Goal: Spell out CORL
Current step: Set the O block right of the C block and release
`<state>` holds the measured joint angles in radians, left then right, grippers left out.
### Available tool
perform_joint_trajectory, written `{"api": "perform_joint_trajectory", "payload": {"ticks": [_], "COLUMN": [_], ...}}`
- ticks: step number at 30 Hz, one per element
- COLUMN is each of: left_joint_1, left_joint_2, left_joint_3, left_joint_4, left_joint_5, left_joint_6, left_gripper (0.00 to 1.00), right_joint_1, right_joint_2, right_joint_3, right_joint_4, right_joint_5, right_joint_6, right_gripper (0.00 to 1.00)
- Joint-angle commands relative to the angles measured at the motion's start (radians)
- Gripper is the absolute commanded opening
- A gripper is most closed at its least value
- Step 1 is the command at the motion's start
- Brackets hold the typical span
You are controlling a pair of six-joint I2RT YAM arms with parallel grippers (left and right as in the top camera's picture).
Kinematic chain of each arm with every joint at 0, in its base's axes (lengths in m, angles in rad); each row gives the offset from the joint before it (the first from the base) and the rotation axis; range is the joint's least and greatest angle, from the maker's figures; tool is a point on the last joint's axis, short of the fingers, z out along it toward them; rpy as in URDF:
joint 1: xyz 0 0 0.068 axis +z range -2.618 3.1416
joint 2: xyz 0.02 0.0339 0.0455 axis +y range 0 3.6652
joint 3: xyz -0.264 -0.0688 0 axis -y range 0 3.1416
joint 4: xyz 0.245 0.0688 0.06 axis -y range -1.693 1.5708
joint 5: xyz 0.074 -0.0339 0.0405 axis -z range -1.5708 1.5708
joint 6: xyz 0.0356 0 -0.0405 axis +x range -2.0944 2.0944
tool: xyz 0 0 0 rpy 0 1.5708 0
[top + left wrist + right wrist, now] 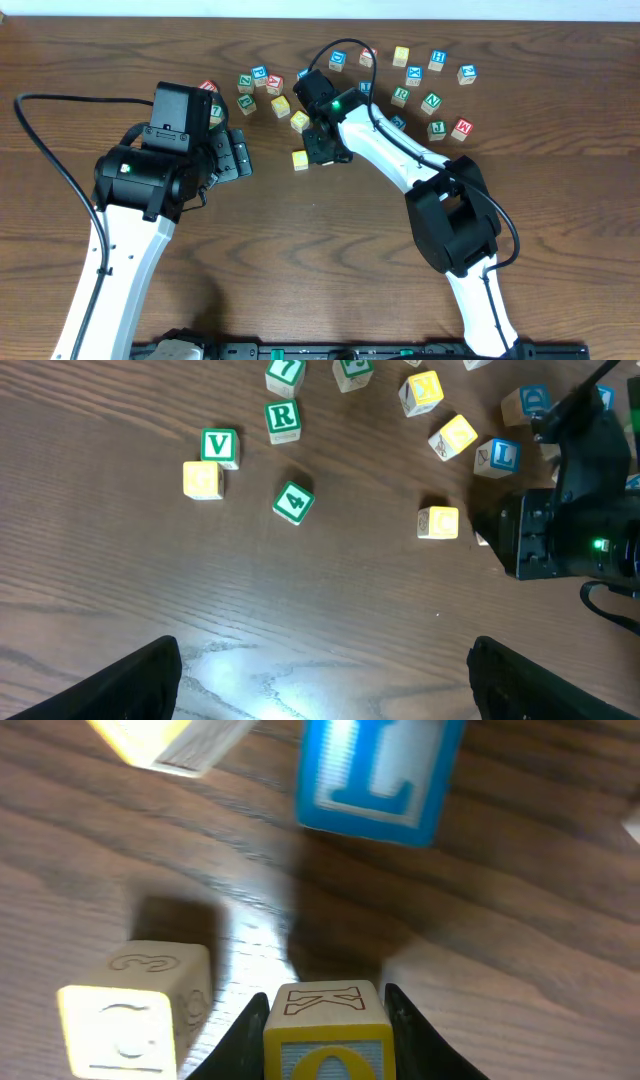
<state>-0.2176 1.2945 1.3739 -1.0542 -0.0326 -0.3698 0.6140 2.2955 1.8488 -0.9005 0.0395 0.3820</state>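
Note:
My right gripper (325,1012) is shut on a wooden cube (325,1030) that shows a yellow O towards the camera and a K on top. It hangs just above the table, right beside a yellow cube with a C (120,1025). The blue L cube (380,775) lies a little beyond them. In the overhead view the right gripper (322,148) sits next to the C cube (300,160). A green R cube (283,418) lies farther left among other cubes. My left gripper (322,672) stands open over bare table with nothing between its fingers.
Several other letter cubes are scattered along the far side of the table (430,260), among them a V (218,445), a 4 (293,501) and plain yellow ones (456,435). The right arm (395,150) stretches across the middle.

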Motion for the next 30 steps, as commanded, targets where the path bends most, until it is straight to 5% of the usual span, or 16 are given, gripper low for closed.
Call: {"api": "perform_joint_trajectory", "payload": {"ticks": [1, 10, 15, 30], "left_joint_1": [0.005, 0.005, 0.005, 0.005], "left_joint_2": [0.006, 0.006, 0.006, 0.006], "left_joint_3": [0.016, 0.016, 0.016, 0.016], "left_joint_4": [-0.003, -0.003, -0.003, -0.004], "left_joint_5": [-0.013, -0.013, -0.013, -0.013], "left_joint_6": [-0.009, -0.009, -0.009, -0.009], "left_gripper": [0.90, 0.90, 0.90, 0.91], "right_joint_1": [0.028, 0.033, 0.034, 0.008], "right_joint_2": [0.011, 0.011, 0.011, -0.044], "right_joint_3": [-0.007, -0.025, -0.025, 0.047], "right_joint_4": [-0.007, -0.006, -0.006, -0.042], "right_joint_5": [0.069, 0.074, 0.074, 0.071], "right_joint_6": [0.078, 0.112, 0.112, 0.085], "right_gripper": [0.18, 0.24, 0.40, 0.46]}}
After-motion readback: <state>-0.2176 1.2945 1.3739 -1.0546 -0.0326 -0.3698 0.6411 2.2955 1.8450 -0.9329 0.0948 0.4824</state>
